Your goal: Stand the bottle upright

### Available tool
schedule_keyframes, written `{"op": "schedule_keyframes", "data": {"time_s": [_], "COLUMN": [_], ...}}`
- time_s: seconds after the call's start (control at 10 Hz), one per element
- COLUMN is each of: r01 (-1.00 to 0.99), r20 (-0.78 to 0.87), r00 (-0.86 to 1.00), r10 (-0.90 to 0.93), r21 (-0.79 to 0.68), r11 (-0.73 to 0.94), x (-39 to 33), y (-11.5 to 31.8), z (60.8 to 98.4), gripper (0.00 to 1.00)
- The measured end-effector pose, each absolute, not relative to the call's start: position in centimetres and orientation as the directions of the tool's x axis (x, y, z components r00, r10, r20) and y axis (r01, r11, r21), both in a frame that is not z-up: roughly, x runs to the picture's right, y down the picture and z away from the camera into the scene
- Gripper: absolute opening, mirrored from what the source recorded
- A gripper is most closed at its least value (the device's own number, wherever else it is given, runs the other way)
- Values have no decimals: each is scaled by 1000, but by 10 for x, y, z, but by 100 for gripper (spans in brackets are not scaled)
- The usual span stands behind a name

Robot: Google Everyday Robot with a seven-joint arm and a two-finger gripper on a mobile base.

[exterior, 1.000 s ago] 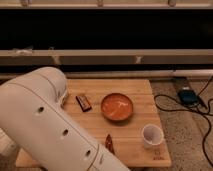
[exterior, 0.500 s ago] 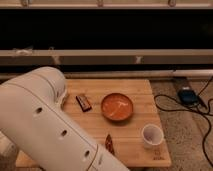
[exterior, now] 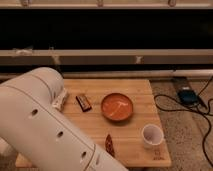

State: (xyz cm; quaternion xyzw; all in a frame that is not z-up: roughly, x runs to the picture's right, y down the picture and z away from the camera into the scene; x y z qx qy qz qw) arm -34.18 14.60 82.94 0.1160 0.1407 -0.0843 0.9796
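Observation:
A small pale white object with faint print shows at the table's left, mostly hidden behind my arm. It looks like the bottle lying on its side, but I cannot tell for sure. My large white arm fills the lower left of the camera view. My gripper is not in view; it is out of frame or hidden by the arm.
On the wooden table sit an orange bowl in the middle, a dark snack bar to its left, a red packet near the front and a round white cup at the front right. Cables and a blue device lie on the floor to the right.

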Motion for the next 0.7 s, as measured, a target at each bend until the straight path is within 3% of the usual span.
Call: {"op": "schedule_keyframes", "data": {"time_s": [0.5,0.7], "r01": [207,208], "r20": [-314,-316], "r00": [940,939], "r10": [-136,-135], "r21": [205,210], "r11": [957,955], "x": [-341,-340], "y": [144,144], "z": [835,834], "gripper": [5,0]}}
